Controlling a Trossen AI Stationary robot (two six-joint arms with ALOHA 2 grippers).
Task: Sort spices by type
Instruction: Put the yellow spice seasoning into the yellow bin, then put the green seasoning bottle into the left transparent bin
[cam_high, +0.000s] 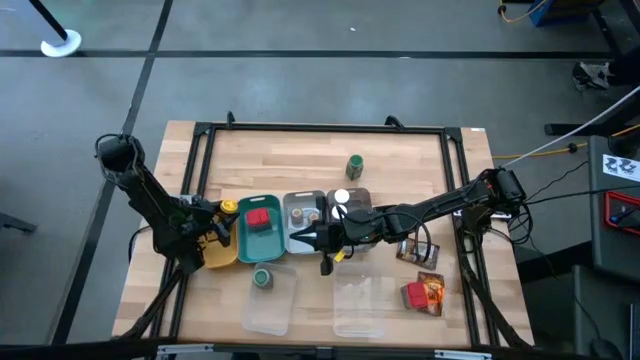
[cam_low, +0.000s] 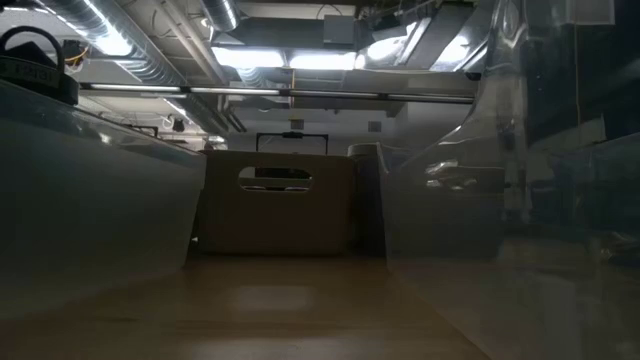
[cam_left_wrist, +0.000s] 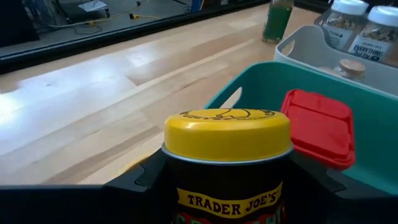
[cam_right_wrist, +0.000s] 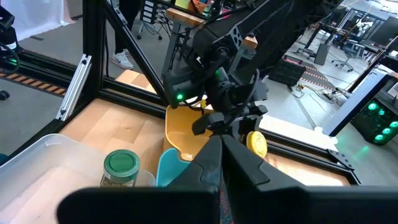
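My left gripper (cam_high: 222, 212) is shut on a yellow-capped jar (cam_left_wrist: 227, 134), at the far end of the yellow tray (cam_high: 216, 250). My right gripper (cam_high: 318, 240) hovers, shut and holding nothing, over the near edge of the grey tray (cam_high: 305, 238). In the right wrist view its fingers (cam_right_wrist: 215, 142) point toward the left arm. A red box (cam_high: 258, 220) lies in the teal tray (cam_high: 262, 246). Brown-capped jars stand in the grey tray, and white-capped ones in the next tray to its right. One green-capped jar (cam_high: 262, 278) stands near the teal tray, another (cam_high: 354, 165) far out on the table. My left gripper pinches the yellow-capped jar by its dark body, just under the cap (cam_left_wrist: 227, 186), with one finger (cam_left_wrist: 140, 180) on each side. The fingers come in about level from the table's left. The jar stands upright between them; its base is out of sight.
A brown pouch (cam_high: 413, 250), an orange-red pouch (cam_high: 430, 292) and a red box (cam_high: 413, 294) lie on the table's right side. Two clear plastic boxes (cam_high: 270, 305) (cam_high: 365, 305) sit at the near edge and fill the low view. A black frame (cam_high: 320, 128) rims the table.
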